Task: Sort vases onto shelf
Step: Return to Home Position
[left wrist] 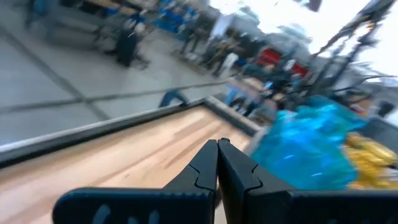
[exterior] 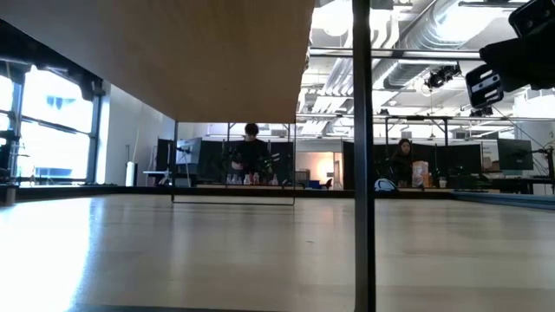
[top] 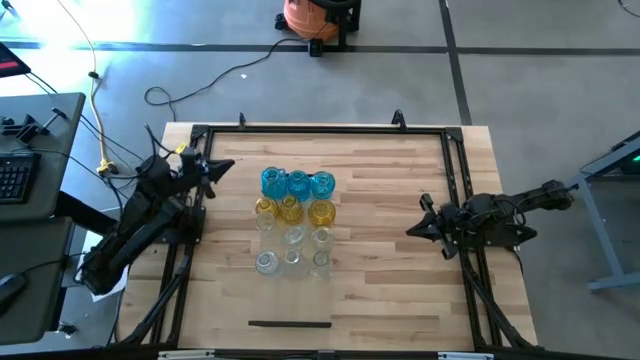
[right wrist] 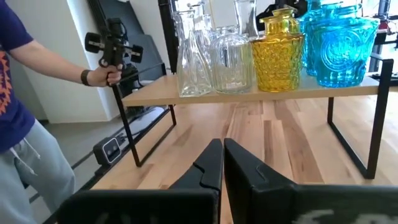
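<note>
Three colour groups of vases (top: 290,210) are ranked blue, yellow, clear on the shelf (right wrist: 298,92), so sorting is judged complete, and the left gripper (top: 228,165) and right gripper (top: 410,231) are held clenched, empty, well apart from it.

Clear vases (right wrist: 230,59) cropped at necks, blue vases (right wrist: 339,50) cropped likewise

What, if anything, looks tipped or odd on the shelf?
Nothing stands out. The vases stand upright on the shelf, grouped blue, yellow, clear. The left gripper and right gripper are shut, away from them.
</note>
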